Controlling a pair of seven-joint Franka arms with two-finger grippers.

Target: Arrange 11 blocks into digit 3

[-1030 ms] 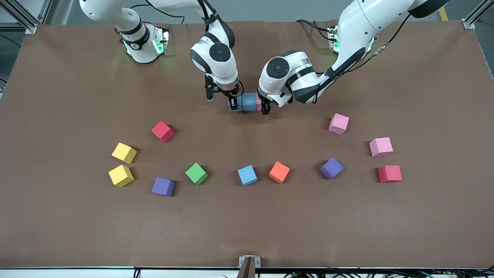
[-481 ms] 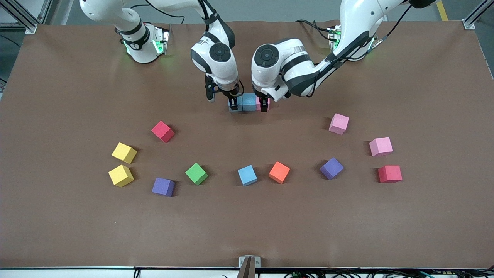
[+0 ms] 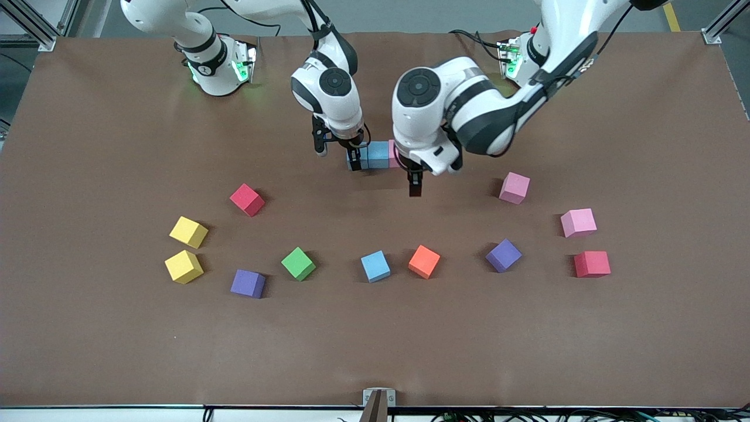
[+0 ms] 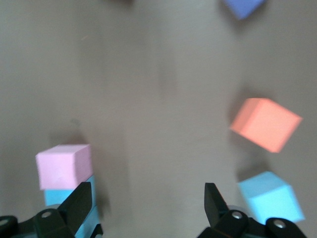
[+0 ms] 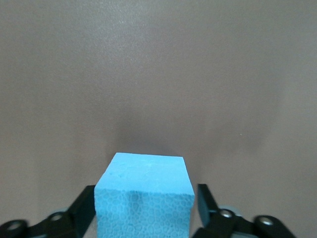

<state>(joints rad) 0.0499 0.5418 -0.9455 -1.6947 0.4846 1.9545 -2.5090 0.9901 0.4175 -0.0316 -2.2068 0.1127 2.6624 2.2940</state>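
A short row of blocks lies mid-table near the robots: a light blue block [image 5: 143, 193] between my right gripper's [image 3: 354, 159] open fingers, a second light blue block [image 3: 378, 154] and a pink block [image 3: 392, 153] partly hidden by the left arm. My left gripper [image 3: 415, 186] hangs open and empty high above the table, away from the row's pink end. In the left wrist view its fingers [image 4: 81, 203] stand wide apart. Loose blocks lie nearer the front camera: green [image 3: 298, 263], light blue [image 3: 375, 266], orange [image 3: 424, 261], purple [image 3: 503, 255], purple [image 3: 247, 283], pink [image 3: 514, 187], pink [image 3: 578, 223].
Two yellow cubes [image 3: 188, 232] [image 3: 184, 266] and a red cube [image 3: 246, 200] lie toward the right arm's end. Another red cube [image 3: 592, 264] lies toward the left arm's end. The brown table cover [image 3: 375, 351] stretches bare toward the front camera.
My right gripper has opened off the light blue block at the row's end. My left gripper has lifted off the pink block and swung away from the row.
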